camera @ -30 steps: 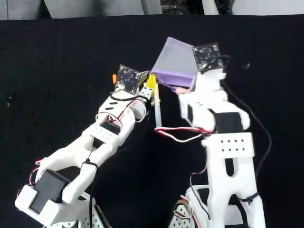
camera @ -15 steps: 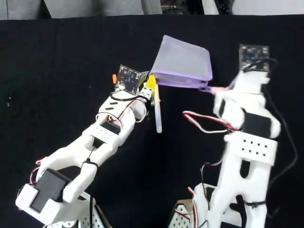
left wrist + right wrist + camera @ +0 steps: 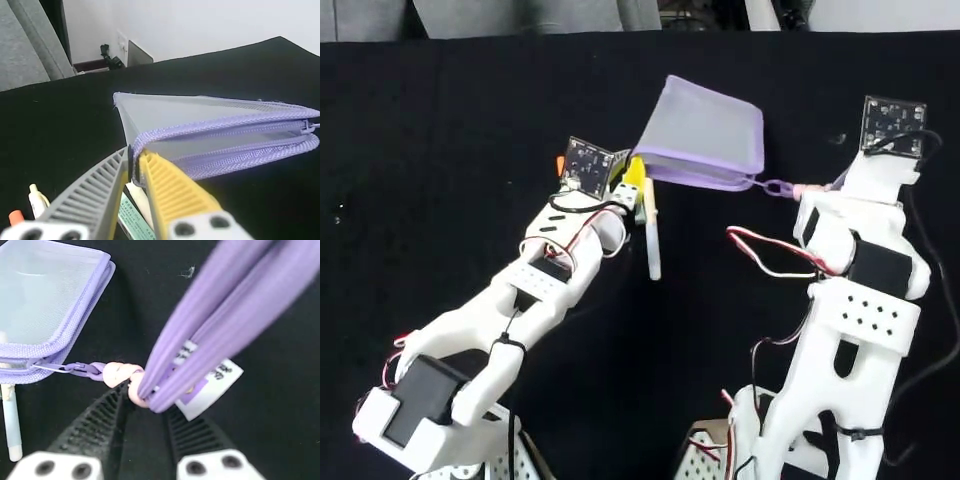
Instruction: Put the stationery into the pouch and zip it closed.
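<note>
Clamping, left pincer, high view: the left pincer (image 3: 634,184) is pressed together on the pouch (image 3: 705,135) at the corner nearest the left arm.
Pouch, high view: it is seen between the two pincers over the black table (image 3: 430,120). Whether its underside touches the table cannot be told.
Right pincer, high view: the right pincer (image 3: 812,190) is seen at the end of the pull (image 3: 778,187), which is stretched out from the pouch's opposite corner.
Pen, high view: a pale pen (image 3: 653,240) is laid on the table outside the pouch, just beside the left arm.
Left pincer, left wrist view: the left pincer (image 3: 134,167) is clamped on the purple zipper edge at the corner of the pouch (image 3: 200,117).
Zipper, left wrist view: the rows of the zipper (image 3: 235,131) are apart along the visible edge.
Right pincer, right wrist view: the right pincer (image 3: 144,401) is clamped on the purple strap (image 3: 215,315) where it meets a pink bead (image 3: 119,374).
Pull, right wrist view: the pull (image 3: 80,369) is linked between the bead and the corner of the pouch (image 3: 45,295).
Tag, right wrist view: a white tag (image 3: 210,385) is seen on the strap, just behind the pincer.
Pen, right wrist view: the pen (image 3: 10,425) is laid on the table, one end tucked under the pouch's edge.
</note>
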You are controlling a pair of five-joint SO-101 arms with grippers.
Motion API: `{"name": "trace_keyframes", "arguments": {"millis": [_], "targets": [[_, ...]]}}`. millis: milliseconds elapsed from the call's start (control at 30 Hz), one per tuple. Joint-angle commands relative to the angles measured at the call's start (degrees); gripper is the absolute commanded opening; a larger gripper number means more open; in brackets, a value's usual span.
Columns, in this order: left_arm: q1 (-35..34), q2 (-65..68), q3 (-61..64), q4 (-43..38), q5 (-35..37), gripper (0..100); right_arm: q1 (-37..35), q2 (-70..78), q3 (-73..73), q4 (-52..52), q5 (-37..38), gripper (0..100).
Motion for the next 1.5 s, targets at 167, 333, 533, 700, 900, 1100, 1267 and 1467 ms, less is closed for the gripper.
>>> {"name": "trace_keyframes", "arguments": {"millis": [167,333,533,700,900,1100,1267,1467], "targets": [[1.98,-0.18,-1.01,-1.14,-2.29,10,-0.35,-1.80,-3.03,-0.53,0.35,1.1],[4.62,-0.09,-1.01,-1.14,-3.25,14,-0.35,-1.80,-3.03,-0.35,0.35,1.1],[5.93,4.22,-3.65,-1.05,-3.69,14,-0.35,-1.89,-3.38,0.62,0.35,1.1],[5.49,12.75,-8.57,-1.41,-3.69,14,-0.35,-1.89,-3.38,0.62,0.35,1.1],[7.34,14.33,-15.87,-1.49,-3.78,10,-0.70,-1.89,-3.12,0.62,0.35,1.1],[8.22,18.11,-21.76,-1.41,-3.78,10,-0.70,-1.89,-3.12,0.53,0.35,1.1],[8.04,26.99,-29.32,-1.41,-3.78,10,-0.70,-1.89,-3.12,0.44,0.35,1.1],[8.04,32.53,-34.42,-1.41,-3.87,5,-0.70,-1.89,-3.03,0.35,0.35,1.1]]}}
